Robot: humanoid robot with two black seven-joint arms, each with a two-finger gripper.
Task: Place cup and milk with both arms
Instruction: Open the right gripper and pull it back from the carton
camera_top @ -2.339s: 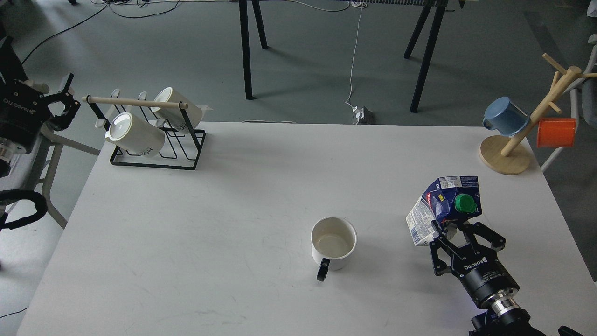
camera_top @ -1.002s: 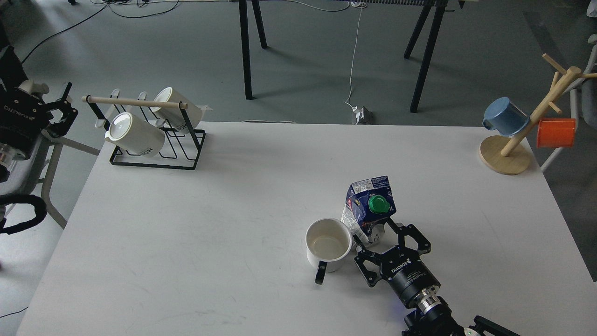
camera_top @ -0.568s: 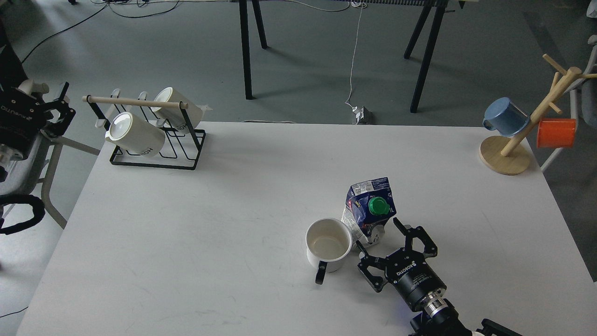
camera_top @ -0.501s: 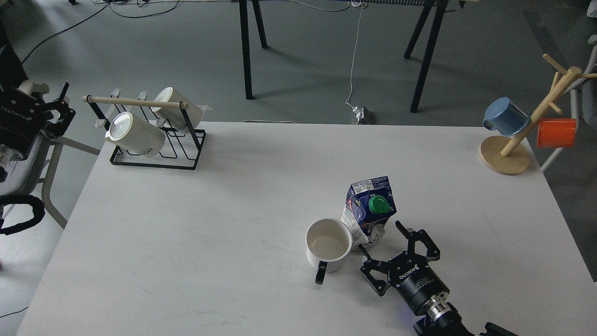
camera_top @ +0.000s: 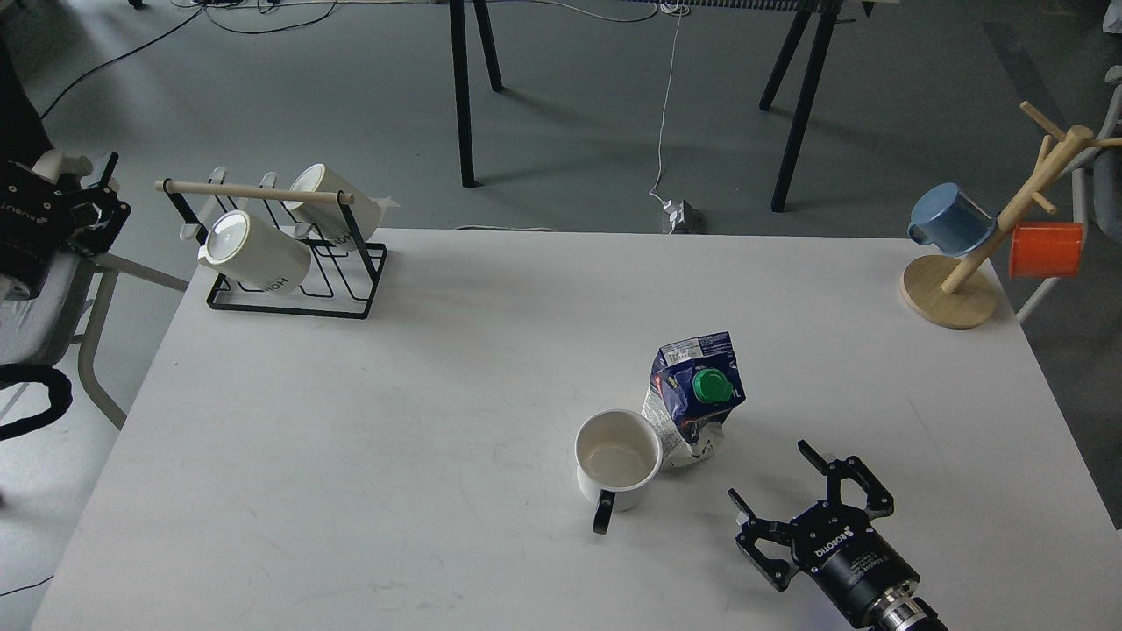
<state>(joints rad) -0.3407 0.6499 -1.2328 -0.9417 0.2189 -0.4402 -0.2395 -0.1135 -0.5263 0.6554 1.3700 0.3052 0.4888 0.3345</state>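
Standing spread and empty nearest the table's (camera_top: 351, 456) front edge, the right gripper (camera_top: 811, 495) has the milk (camera_top: 692, 399) ahead and to its left, upright, clear of the jaws. The cup (camera_top: 617, 456) stands upright against the milk's left side, apparently touching, handle toward the front edge; the right arm is much the nearer to both. Far left, off the table, the left gripper (camera_top: 83, 206) is spread and empty.

Cup (camera_top: 617, 458) white, black handle; milk (camera_top: 692, 401) dark blue and white, green cap; worktop (camera_top: 438, 394) white; far mugs (camera_top: 951, 219) blue, orange.
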